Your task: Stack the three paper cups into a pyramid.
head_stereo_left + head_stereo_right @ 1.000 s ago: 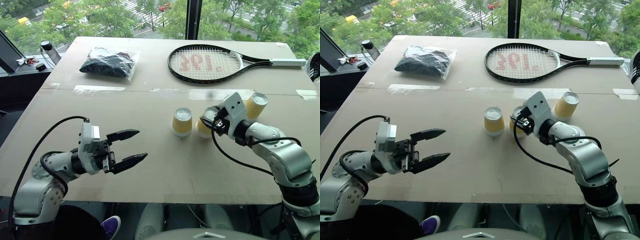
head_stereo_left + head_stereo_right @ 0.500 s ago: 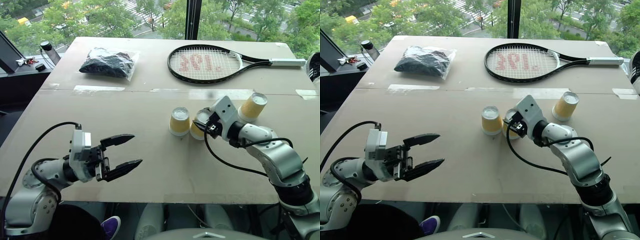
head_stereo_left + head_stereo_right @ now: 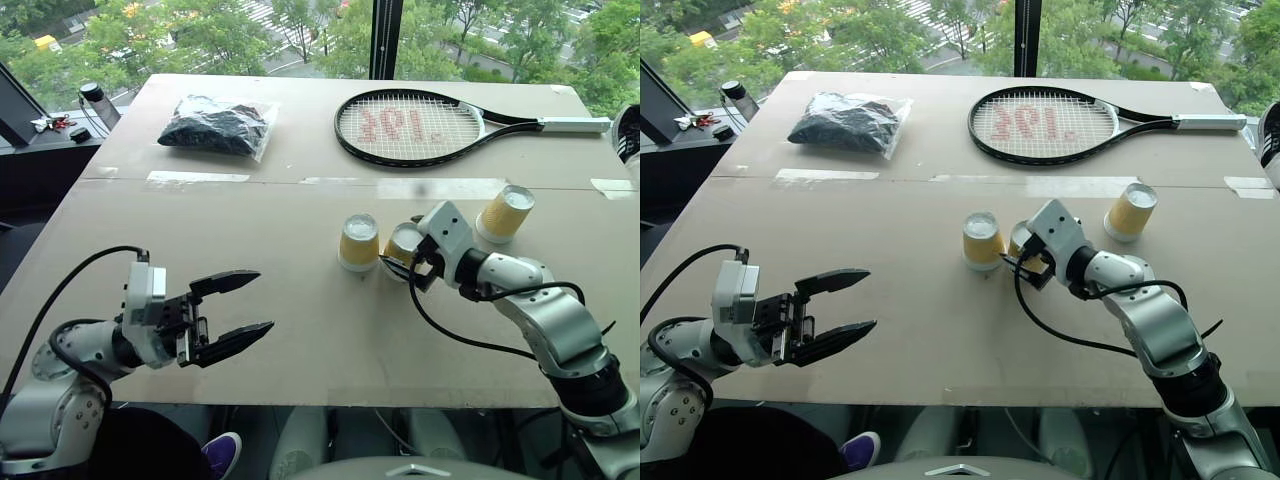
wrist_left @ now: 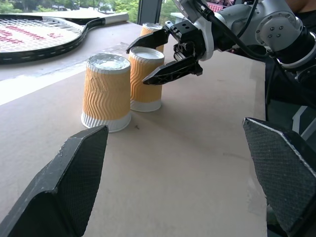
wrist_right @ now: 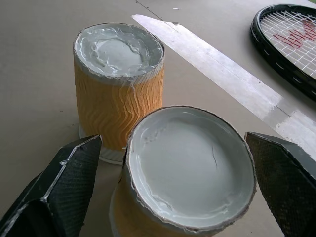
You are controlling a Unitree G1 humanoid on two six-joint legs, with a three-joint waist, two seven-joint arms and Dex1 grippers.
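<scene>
1. The table (image 3: 300, 330) is a broad tan board that runs from the near edge in front of the robot to a far edge by the window. A pale tape seam (image 3: 200, 177) crosses it from left to right about halfway back.
2. Two of the three paper cups stand upside down, white bases up, near the middle of the table. The left cup (image 3: 359, 243) and the middle cup (image 3: 402, 247) are just beside each other; the left wrist view shows them about touching at their sides.
3. The third cup (image 3: 504, 214) stands well apart to the right and a little farther back, close to the tape seam and not far from the table's right edge.
4. The right gripper (image 4: 165, 57) hangs at the middle cup with its fingers spread wide, one on each side of it. In the right wrist view both fingers stand clear of the cup's sides, so it holds nothing.
5. The left gripper (image 3: 235, 308) hovers low over the near left part of the table, close to the near edge. Its fingers are wide apart and hold nothing.
6. Between the left gripper and the two cups lies a bare stretch of board.
7. Beyond the seam, a tennis racket (image 3: 410, 126) lies flat at the far right, its handle reaching toward the right edge.
8. A clear bag of dark material (image 3: 215, 126) lies at the far left, with bare board between it and the racket.
</scene>
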